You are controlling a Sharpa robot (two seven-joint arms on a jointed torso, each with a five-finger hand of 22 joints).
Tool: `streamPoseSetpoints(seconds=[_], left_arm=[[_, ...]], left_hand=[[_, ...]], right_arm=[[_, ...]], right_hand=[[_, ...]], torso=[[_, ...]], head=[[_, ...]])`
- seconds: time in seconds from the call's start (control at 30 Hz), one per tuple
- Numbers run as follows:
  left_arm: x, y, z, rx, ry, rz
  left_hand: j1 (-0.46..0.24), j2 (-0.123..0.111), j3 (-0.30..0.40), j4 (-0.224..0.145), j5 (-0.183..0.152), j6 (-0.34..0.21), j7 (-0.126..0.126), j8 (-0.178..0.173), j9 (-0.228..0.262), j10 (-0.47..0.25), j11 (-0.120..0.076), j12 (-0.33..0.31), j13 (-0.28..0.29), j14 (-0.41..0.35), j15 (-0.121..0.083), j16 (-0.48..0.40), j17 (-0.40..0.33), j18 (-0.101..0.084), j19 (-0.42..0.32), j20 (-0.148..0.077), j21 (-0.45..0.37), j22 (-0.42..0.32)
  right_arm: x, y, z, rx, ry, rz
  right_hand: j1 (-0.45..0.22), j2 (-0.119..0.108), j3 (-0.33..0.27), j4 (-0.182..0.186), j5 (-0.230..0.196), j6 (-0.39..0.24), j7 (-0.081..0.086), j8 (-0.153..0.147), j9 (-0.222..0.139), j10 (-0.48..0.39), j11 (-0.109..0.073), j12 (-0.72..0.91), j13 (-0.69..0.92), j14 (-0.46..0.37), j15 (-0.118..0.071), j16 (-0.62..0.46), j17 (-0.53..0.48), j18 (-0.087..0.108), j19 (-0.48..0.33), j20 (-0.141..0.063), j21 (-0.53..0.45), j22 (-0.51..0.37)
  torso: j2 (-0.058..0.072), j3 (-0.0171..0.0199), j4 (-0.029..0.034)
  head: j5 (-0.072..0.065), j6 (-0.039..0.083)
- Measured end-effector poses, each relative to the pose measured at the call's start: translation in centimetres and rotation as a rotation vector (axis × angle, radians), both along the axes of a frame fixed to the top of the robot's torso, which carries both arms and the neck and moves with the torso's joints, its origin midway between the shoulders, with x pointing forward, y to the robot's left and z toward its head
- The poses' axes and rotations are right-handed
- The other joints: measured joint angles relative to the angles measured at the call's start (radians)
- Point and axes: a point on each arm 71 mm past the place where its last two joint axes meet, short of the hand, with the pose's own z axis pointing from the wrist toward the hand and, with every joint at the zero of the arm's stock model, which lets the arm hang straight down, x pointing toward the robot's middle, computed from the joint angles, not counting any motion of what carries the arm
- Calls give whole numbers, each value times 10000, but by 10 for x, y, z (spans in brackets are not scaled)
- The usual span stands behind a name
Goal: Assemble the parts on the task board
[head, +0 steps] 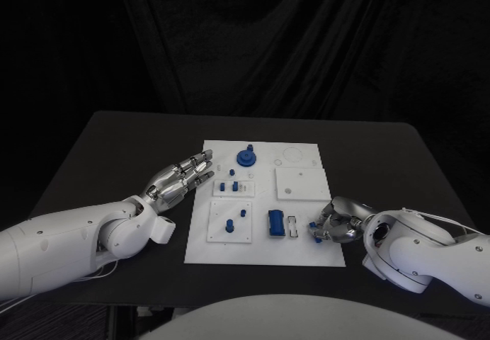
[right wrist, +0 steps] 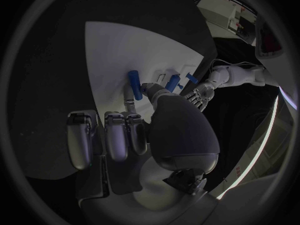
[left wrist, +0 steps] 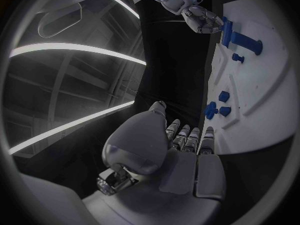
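The white task board point(head: 306, 249) lies in the middle of the black table. On it stand a round blue part point(head: 246, 156), small blue pegs point(head: 234, 186), two blue pieces point(head: 233, 225) and a blue block point(head: 275, 222). My right hand point(head: 335, 221) sits at the board's near right edge, fingers curled in. It pinches a slim blue part point(right wrist: 134, 84) between thumb and finger, and the part's tip point(head: 318, 239) shows below the hand. My left hand point(head: 182, 180) hovers at the board's left edge, fingers stretched out, holding nothing. The pegs point(left wrist: 219, 106) lie just beyond its fingertips point(left wrist: 187, 135).
A narrow slot point(head: 294, 227) lies between the blue block and my right hand. A raised white square plate point(head: 302, 183) sits on the board's right half. Black table surface point(head: 122, 149) surrounds the board on every side.
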Motion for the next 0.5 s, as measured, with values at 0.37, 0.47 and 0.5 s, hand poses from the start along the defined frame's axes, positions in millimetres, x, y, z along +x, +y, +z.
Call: streamPoseSetpoints(seconds=[0.37,0.47,0.5], left_arm=[[0,-1,0,-5,10,-20],[0,-1,0,-3,12,-20],[0,-1,0,-1,13,-19]], left_hand=[[0,0,41,-41,0,67,114,0,7,0,0,0,0,0,0,0,-2,-1,0,0,0,-1],[0,0,42,-42,0,55,126,0,11,0,0,0,0,0,0,0,-5,0,0,0,0,-1],[0,0,42,-42,0,55,126,0,11,0,0,0,0,0,0,0,-6,0,0,0,0,-1]], right_arm=[[-5,9,-1,1225,1030,-698],[-6,12,-2,1397,1134,-759],[-6,12,-2,1439,1154,-774]], right_hand=[[-171,9,179,-98,0,0,0,30,80,-12,-12,0,0,0,0,0,-1,1,0,0,0,0],[-183,21,187,-106,-1,1,1,30,80,-12,-12,0,0,0,0,0,-1,0,0,0,0,-1],[-213,51,187,-106,-1,0,1,30,80,-12,-12,0,0,0,0,0,-1,-1,0,0,0,0]], torso=[[12,-2,7],[12,-5,8],[12,-5,7]], head=[[3,0],[15,0],[20,0]])
